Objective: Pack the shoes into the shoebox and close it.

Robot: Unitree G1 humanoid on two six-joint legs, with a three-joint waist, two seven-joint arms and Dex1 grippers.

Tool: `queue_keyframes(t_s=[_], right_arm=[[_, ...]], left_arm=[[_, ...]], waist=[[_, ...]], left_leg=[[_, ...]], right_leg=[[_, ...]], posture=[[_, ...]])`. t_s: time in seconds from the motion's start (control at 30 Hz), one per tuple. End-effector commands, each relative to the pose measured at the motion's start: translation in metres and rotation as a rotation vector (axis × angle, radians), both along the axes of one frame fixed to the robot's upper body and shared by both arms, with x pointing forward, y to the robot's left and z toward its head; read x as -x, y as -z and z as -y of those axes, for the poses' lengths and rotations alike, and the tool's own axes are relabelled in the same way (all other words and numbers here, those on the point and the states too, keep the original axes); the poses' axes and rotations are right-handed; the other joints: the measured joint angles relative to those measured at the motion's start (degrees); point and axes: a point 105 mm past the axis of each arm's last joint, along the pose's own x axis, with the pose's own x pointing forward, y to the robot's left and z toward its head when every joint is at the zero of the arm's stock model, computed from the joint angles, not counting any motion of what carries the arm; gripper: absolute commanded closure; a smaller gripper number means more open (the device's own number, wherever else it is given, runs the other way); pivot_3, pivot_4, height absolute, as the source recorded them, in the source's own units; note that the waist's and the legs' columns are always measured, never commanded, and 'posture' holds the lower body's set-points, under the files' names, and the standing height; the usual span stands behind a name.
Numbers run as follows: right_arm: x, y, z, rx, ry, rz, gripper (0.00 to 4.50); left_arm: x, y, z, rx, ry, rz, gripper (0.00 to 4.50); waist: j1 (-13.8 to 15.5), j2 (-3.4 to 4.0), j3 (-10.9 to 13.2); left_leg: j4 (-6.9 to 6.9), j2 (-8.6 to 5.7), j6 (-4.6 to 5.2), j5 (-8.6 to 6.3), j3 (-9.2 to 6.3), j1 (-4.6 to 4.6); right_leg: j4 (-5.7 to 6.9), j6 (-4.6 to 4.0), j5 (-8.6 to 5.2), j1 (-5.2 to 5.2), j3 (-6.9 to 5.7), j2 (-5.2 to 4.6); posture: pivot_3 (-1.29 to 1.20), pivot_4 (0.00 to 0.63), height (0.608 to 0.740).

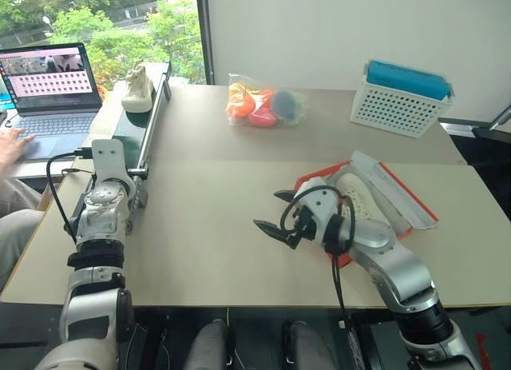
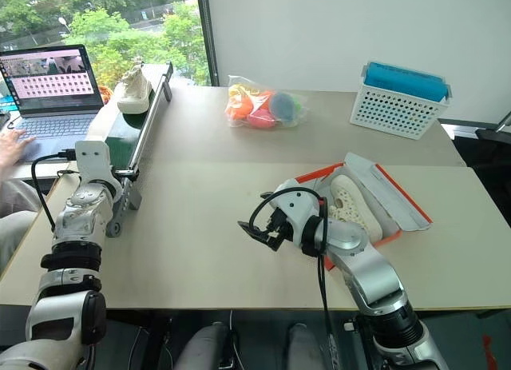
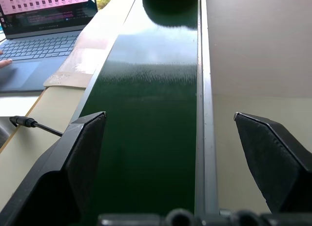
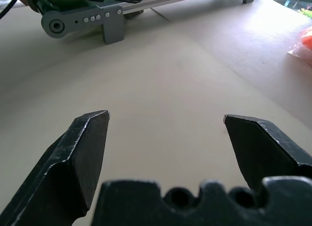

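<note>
Both grippers' jaws open, empty: left gripper [image 3: 170, 138] over conveyor belt [image 3: 151, 113], right gripper [image 1: 274, 212] beside shoebox [image 1: 399, 196] holding one shoe [image 1: 357, 196].

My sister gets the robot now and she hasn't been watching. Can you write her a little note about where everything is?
Left gripper: open, holding nothing, over the near end of the green conveyor belt.
Right gripper: open, holding nothing, above bare table just left of the shoebox.
Shoes: one shoe already lies in the open shoebox on the right side of the table. The other shoe stands at the far end of the belt.
Done: first shoe packed.
Left: fetch the second shoe, put it in the box, close the lid.
</note>
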Motion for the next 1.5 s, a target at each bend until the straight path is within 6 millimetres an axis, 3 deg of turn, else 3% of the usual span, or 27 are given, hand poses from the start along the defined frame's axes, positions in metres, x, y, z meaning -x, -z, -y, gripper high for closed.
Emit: queue_keyframes(t_s=[0.03,0.37,0.53,0.77,0.97,1.2,1.37,1.5], right_arm=[[0.000,-0.008,-0.001,-0.022,0.009,0.029,0.05],[-0.003,-0.005,0.001,-0.024,0.037,0.018,0.05],[-0.004,-0.004,0.000,-0.028,0.042,0.016,0.05],[-0.006,-0.004,0.001,-0.036,0.060,0.014,0.05],[-0.006,-0.005,0.000,-0.049,0.061,0.013,0.05],[-0.005,-0.005,-0.002,-0.055,0.062,0.010,0.05],[-0.006,-0.005,0.000,-0.052,0.074,0.010,0.05],[-0.008,-0.006,0.003,-0.052,0.086,0.016,0.00]], left_arm=[[-0.003,-0.026,-0.002,-0.036,0.003,0.067,0.00],[-0.005,-0.054,0.004,-0.121,0.016,0.151,0.00],[-0.006,-0.054,0.005,-0.121,0.023,0.151,0.00],[-0.002,-0.056,-0.014,-0.041,-0.075,0.181,0.00],[-0.002,-0.056,-0.013,-0.036,-0.065,0.183,0.00],[-0.002,-0.038,-0.018,0.054,-0.095,0.145,0.00],[-0.001,-0.015,-0.023,0.168,-0.136,0.078,0.00],[-0.005,-0.022,-0.009,0.152,-0.070,0.117,0.99]], waist=[[0.0,0.00,0.0],[0.0,0.00,0.0],[0.0,0.00,0.0],[-0.1,0.00,0.0],[0.0,0.00,0.0],[-0.1,0.00,0.0],[0.0,0.00,0.0],[0.1,-0.01,0.0]], left_leg=[[0.00,0.00,0.00,0.00,0.00,0.00],[0.00,0.00,0.00,0.00,0.01,0.00],[0.00,0.00,0.00,0.00,0.01,0.00],[0.00,0.00,0.00,0.00,0.01,0.00],[0.01,-0.01,0.00,0.00,0.00,0.00],[0.01,0.00,-0.01,0.01,0.00,0.00],[0.02,-0.01,-0.01,0.01,-0.01,0.05],[0.01,-0.01,-0.01,0.01,0.00,0.24]], right_leg=[[0.00,0.00,0.00,0.00,0.00,0.00],[0.02,0.00,0.00,0.00,0.00,0.00],[0.03,0.00,0.00,0.01,0.00,0.00],[0.04,0.00,0.00,0.00,-0.01,0.00],[0.06,0.00,0.00,0.02,-0.02,0.00],[0.07,0.00,0.00,0.02,-0.02,0.00],[0.07,0.00,0.00,0.04,-0.02,0.00],[0.05,0.00,0.00,0.21,-0.01,0.00]], posture=[[0.00,0.150,0.705],[0.00,0.150,0.705],[0.00,0.150,0.705],[0.00,0.150,0.705],[0.00,0.150,0.705],[0.00,0.150,0.705],[0.00,0.150,0.705],[0.00,0.150,0.705]])
